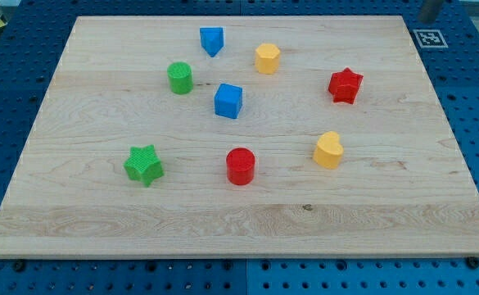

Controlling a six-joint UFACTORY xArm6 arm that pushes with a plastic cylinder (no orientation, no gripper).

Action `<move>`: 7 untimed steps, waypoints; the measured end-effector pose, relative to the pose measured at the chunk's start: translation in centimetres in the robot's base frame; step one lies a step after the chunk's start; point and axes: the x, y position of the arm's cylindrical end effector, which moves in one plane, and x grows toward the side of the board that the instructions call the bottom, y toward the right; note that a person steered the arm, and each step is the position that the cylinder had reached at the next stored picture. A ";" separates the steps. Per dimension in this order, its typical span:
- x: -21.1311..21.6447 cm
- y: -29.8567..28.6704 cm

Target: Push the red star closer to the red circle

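1. The wooden surface point(247, 221) carries eight small coloured blocks, none touching another.
2. The red star point(345, 85) sits toward the view's right, in the upper half of the board.
3. The red circle point(241, 165) stands lower down, near the middle, well apart from the red star and down to its left.
4. Between those two, nearer the view's bottom, a yellow heart-shaped block point(328, 151) lies just to the right of the red circle and below the red star.
5. A yellow block point(267, 58), roughly hexagonal, sits up and to the left of the red star.
6. A blue cube point(228, 101) rests near the centre, above the red circle.
7. A second blue block point(211, 40), a pointed shape, is closest to the view's top.
8. A green cylinder point(180, 78) stands to the left of the blue cube, and a green star point(144, 165) lies toward the lower left, level with the red circle.
9. My tip shows at the top right corner of the view, just off the board, up and to the right of the red star and low over the table.
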 end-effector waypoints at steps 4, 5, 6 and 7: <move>0.3 -0.6; 0.3 -0.6; 0.3 -0.9; 0.3 -0.9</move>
